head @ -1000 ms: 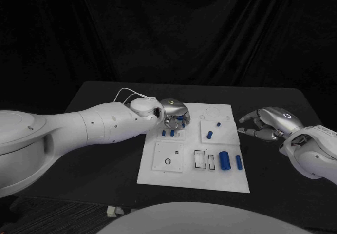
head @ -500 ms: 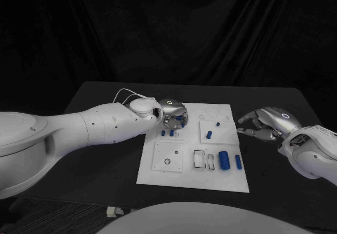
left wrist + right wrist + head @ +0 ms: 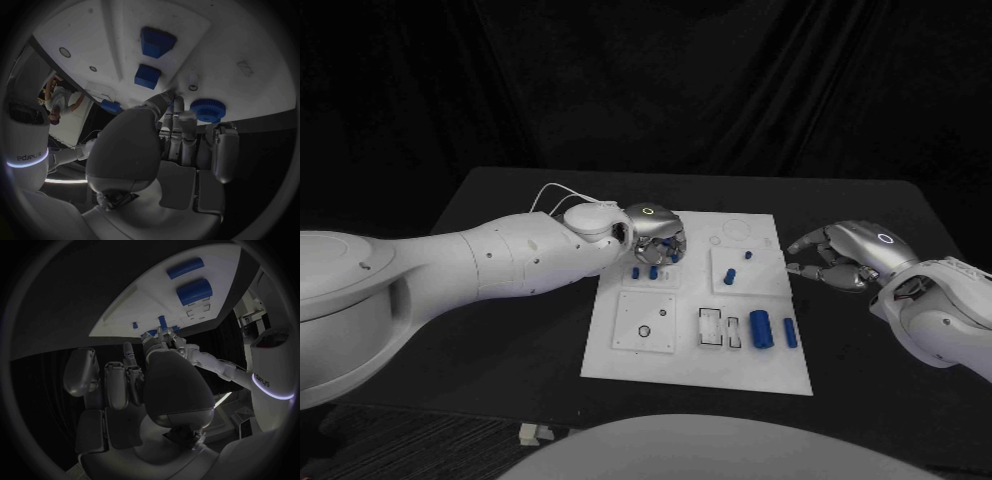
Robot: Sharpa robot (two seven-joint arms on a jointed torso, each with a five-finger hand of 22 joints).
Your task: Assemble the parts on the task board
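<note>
The white task board (image 3: 625, 355) lies mid-table. My left hand (image 3: 656, 232) hovers over its far left corner, fingers pointing down and pinching a blue gear (image 3: 672, 243) (image 3: 207, 110). Just below that hand stand two small blue blocks (image 3: 645, 271) (image 3: 149, 76). Two small blue pegs (image 3: 747, 255) stand in the plate's upper right panel. A thick blue cylinder (image 3: 762, 328) (image 3: 194, 291) and a thinner one (image 3: 790, 333) (image 3: 185, 267) lie at the near right. My right hand (image 3: 845, 256) hangs over the table beside the board's right edge, fingers loosely bent and apart, holding nothing.
A black ring (image 3: 643, 330) sits in the near left panel, and two rectangular slots (image 3: 711, 327) lie beside the thick cylinder. A white cable (image 3: 557, 188) loops over my left wrist. Dark tabletop surrounds the plate.
My left hand has shifted slightly to the left with the gear in its fingers. The right hand has barely moved.
</note>
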